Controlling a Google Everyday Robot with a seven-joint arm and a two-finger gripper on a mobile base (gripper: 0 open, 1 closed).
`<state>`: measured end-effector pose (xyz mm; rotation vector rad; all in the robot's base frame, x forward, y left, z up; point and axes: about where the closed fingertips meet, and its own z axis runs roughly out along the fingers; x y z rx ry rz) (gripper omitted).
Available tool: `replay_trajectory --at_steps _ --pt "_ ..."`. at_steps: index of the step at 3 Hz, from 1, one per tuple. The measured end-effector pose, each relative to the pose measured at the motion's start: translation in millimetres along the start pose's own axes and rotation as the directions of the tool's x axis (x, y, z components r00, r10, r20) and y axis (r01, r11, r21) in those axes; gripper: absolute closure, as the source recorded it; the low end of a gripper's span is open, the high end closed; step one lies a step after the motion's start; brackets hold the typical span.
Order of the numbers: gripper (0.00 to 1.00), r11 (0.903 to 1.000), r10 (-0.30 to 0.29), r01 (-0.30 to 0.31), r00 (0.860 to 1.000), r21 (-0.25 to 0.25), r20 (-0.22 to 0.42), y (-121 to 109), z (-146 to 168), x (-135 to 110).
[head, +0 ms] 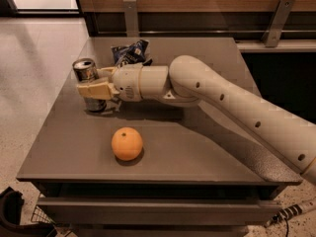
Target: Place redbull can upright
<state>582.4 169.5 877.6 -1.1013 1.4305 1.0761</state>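
The redbull can [85,70] is slim and silver with a shiny round top. It stands upright at the left of the grey table [207,152], its base down on or just above the surface. My gripper [90,87] reaches in from the right and is opening around the can's middle. The near cream finger [94,90] crosses the front of the can and hides its mid body.
An orange [127,143] lies on the table in front of the can, toward the near edge. A wrinkly blue-and-white snack bag [129,52] lies behind the wrist. My arm [232,102] crosses the right half of the table. The table's left edge is close to the can.
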Motion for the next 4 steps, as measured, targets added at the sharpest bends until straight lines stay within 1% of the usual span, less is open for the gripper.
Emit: replay_trajectory --at_steps 3,4 --pt "0.04 0.9999 -0.002 0.002 1.000 -0.012 -0.001 4.9 5.7 -1.2" --pt "0.00 0.9999 -0.003 0.003 1.000 -0.015 -0.001 5.9 6.7 -1.4"
